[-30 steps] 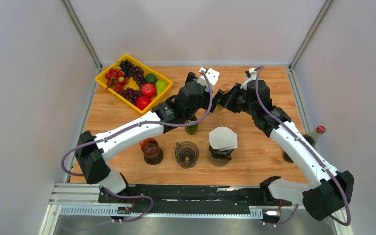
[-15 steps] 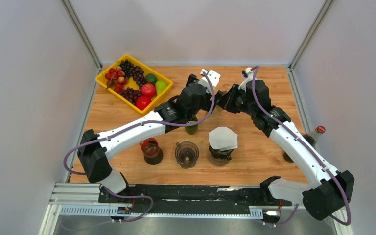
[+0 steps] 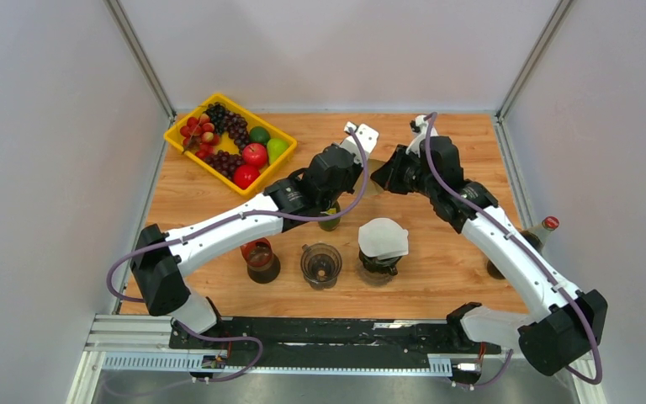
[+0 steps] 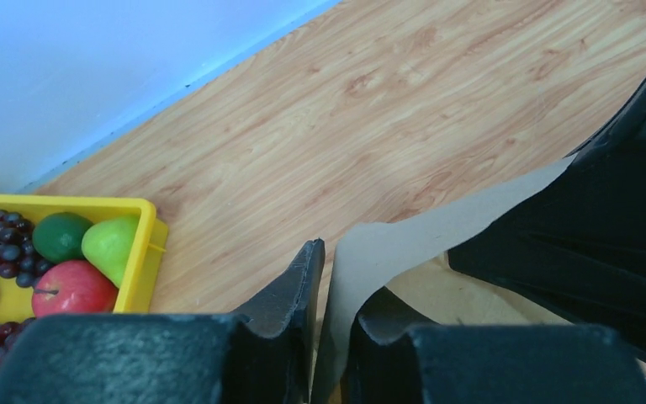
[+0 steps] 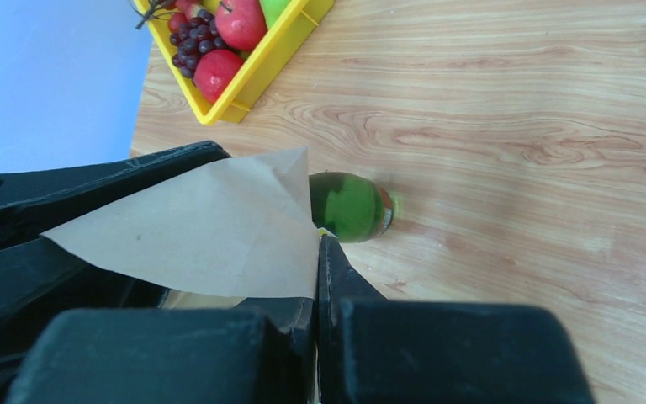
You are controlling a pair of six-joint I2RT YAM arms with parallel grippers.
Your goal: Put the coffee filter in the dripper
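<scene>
The brown paper coffee filter (image 3: 375, 173) hangs in the air over the back middle of the table, stretched between both grippers. My left gripper (image 3: 363, 168) has closed on one edge, and the paper (image 4: 437, 231) stands between its narrow fingers (image 4: 303, 278). My right gripper (image 5: 318, 252) is shut on the opposite corner of the filter (image 5: 202, 227). The clear, empty dripper (image 3: 320, 265) stands near the front edge, below and in front of the filter.
A green bottle (image 3: 330, 220) stands under the left wrist. A yellow fruit tray (image 3: 202, 164) sits at the back left. A reddish cup (image 3: 259, 257) and a black server with a white filter (image 3: 382, 240) flank the dripper. A red-capped bottle (image 3: 547, 225) stands at the right edge.
My left gripper has moved in to the filter held by the right gripper and its wide-open fingers have closed down on the paper's edge. The right gripper only turned slightly.
</scene>
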